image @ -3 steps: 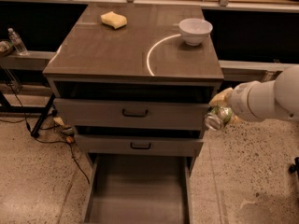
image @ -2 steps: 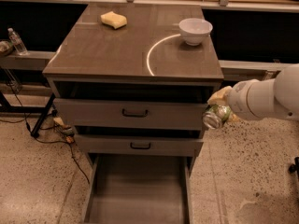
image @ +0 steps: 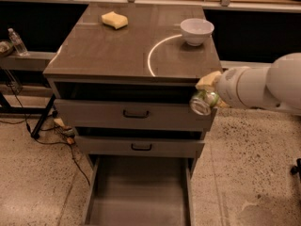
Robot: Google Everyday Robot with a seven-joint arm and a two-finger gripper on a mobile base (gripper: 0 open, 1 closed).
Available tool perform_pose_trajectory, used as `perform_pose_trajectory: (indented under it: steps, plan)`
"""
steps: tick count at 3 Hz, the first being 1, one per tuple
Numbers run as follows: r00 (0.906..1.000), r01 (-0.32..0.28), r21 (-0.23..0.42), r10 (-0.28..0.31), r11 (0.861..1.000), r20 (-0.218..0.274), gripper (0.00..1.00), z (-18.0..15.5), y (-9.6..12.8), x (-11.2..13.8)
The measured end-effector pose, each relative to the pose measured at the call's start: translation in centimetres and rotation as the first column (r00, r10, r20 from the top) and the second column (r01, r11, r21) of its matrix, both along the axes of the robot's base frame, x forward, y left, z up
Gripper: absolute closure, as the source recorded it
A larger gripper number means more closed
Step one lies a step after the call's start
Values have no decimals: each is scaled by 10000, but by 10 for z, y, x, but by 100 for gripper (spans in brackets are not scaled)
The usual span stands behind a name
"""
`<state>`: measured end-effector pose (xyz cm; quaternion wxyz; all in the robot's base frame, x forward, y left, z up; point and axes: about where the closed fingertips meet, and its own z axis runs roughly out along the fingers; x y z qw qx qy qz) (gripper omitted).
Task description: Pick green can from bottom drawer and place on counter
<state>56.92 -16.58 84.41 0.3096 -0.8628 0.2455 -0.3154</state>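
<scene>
On the speckled floor (image: 244, 173) stands a cabinet with its bottom drawer (image: 141, 197) pulled out, nearest to the camera. Higher, at the right front corner of the top drawer (image: 117, 113), the gripper (image: 207, 93) grasps the green can (image: 201, 103), just under the counter (image: 108, 51) edge. Farther back on the counter sit a white bowl (image: 196, 30) and a yellow sponge (image: 114, 20).

No readable txt, even on green can (image: 202, 103) in pincer (image: 207, 94) by counter (image: 108, 51).
</scene>
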Motion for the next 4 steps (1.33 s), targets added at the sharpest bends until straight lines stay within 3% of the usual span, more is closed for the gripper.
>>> perform_pose_trajectory:
  steps: [1, 2, 4]
  plan:
    - [9922, -448, -22, 448, 9990, 1159, 100, 45, 29, 19]
    - [9706, -1177, 215, 1104, 9928, 2140, 100, 75, 78, 51]
    - [9410, -1587, 514, 1353, 9860, 3103, 100, 92, 133, 102]
